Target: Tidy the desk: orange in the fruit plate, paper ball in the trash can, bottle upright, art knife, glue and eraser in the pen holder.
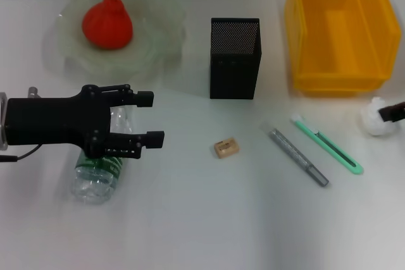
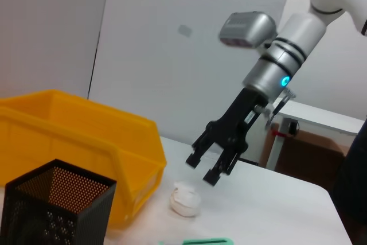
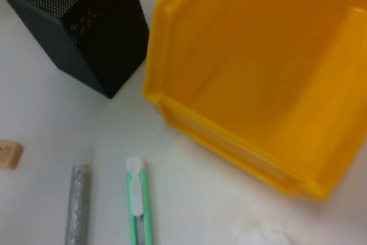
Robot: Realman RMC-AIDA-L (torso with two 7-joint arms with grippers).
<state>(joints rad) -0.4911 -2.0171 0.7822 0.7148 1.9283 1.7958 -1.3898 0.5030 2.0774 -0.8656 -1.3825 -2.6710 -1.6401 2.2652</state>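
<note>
The orange (image 1: pixel 107 23) lies in the pale green fruit plate (image 1: pixel 158 42) at the back left. A clear bottle (image 1: pixel 98 175) lies on its side at the left. My left gripper (image 1: pixel 150 118) is open just above it and holds nothing. The paper ball (image 1: pixel 376 118) sits at the right edge in front of the yellow trash bin (image 1: pixel 335 61). My right gripper (image 2: pixel 206 167) is open and hovers just over the ball (image 2: pixel 184 199). The eraser (image 1: pixel 226 148), grey glue stick (image 1: pixel 297 156) and green art knife (image 1: pixel 327 145) lie in front of the black mesh pen holder (image 1: pixel 235 61).
In the right wrist view the pen holder (image 3: pixel 80 21) and the bin (image 3: pixel 258 73) stand close together, with the knife (image 3: pixel 137 202) and glue stick (image 3: pixel 77 205) on the white table before them.
</note>
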